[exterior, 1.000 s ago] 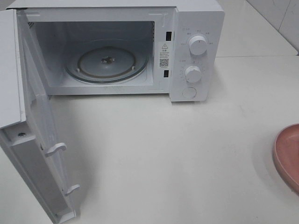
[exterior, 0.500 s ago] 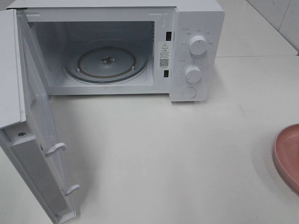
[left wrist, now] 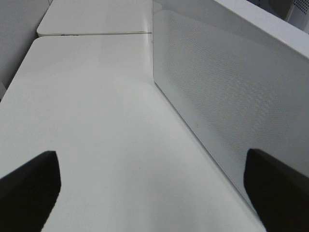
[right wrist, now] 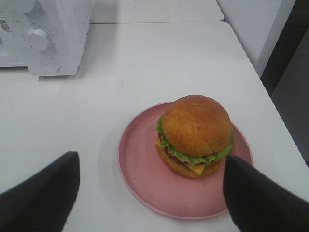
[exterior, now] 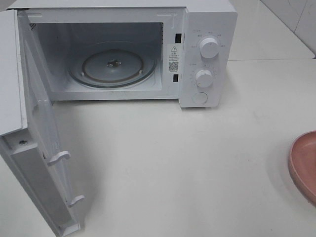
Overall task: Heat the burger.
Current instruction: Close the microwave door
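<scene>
On the pink plate sits the burger; microwave empty.

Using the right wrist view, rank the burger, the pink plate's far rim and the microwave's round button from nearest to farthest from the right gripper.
1. Burger, on the plate just ahead of the open right gripper.
2. Plate's far rim, just behind the burger.
3. Round button, low on the microwave front, well beyond across the table.

White microwave (door swung open), glass turntable, pink plate, white table
</scene>
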Motion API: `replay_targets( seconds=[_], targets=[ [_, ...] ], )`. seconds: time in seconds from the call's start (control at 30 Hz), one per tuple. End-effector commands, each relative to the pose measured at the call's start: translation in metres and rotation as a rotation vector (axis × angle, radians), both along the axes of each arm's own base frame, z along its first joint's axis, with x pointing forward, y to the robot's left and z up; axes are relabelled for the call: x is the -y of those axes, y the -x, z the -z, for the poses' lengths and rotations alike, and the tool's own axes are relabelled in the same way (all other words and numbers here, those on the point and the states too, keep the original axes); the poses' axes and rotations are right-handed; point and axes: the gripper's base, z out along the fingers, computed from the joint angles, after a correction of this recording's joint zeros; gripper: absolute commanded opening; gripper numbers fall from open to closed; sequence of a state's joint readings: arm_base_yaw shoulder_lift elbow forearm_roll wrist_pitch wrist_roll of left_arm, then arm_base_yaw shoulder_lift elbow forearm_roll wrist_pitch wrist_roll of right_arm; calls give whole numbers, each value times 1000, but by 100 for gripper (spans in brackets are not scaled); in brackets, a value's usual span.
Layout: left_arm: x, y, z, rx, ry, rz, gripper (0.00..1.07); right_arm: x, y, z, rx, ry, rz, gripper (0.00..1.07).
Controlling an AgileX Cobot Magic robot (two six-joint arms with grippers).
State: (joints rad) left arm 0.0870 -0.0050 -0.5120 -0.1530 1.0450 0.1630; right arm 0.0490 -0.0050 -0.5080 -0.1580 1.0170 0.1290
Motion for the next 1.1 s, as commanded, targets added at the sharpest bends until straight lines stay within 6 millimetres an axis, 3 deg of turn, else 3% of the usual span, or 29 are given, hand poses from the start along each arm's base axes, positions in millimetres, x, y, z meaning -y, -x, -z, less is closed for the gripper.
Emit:
replay_targets(
  seconds=[0.03,0.43,0.53,0.57,0.6,0.63,0.67,0.7,0.77,0.8,0.83,0.87,0.93,0.97,1.0,1.1],
  targets=[
    [0,1,1,8,5,-3,98,0,3,1,30,3,-5,76],
    [1,1,1,10,35,-5,98,0,3,1,30,3,-5,76],
    [2,1,0,9,88,-25,93,0,3,1,30,3,-5,76],
    [1,2,-1,16,90,-31,89,0,3,1,30,3,-5,76],
    [1,1,-4,35,86,-36,77,0,3,1,30,3,-5,76],
    [1,1,-4,35,86,-36,77,0,3,1,30,3,-5,76],
    [0,2,-7,58,83,-37,64,0,3,1,30,3,-5,76],
    [0,2,-7,58,83,-37,64,0,3,1,30,3,-5,76],
    [0,1,-10,85,87,-38,44,0,3,1,30,3,-5,76],
    [0,1,-10,85,87,-38,44,0,3,1,30,3,-5,76],
    [0,-1,-10,79,88,-38,29,0,3,1,30,3,-5,76],
    [0,-1,-10,79,88,-38,29,0,3,1,30,3,-5,76],
    [-1,-7,-11,49,89,-42,8,0,3,1,30,3,-4,76],
    [-1,-7,-11,49,89,-42,8,0,3,1,30,3,-4,76],
    [-1,-11,-12,36,90,-43,1,0,3,1,30,3,-4,76],
    [-3,-27,-15,5,93,-53,0,0,3,1,30,3,-4,76]
  ],
)
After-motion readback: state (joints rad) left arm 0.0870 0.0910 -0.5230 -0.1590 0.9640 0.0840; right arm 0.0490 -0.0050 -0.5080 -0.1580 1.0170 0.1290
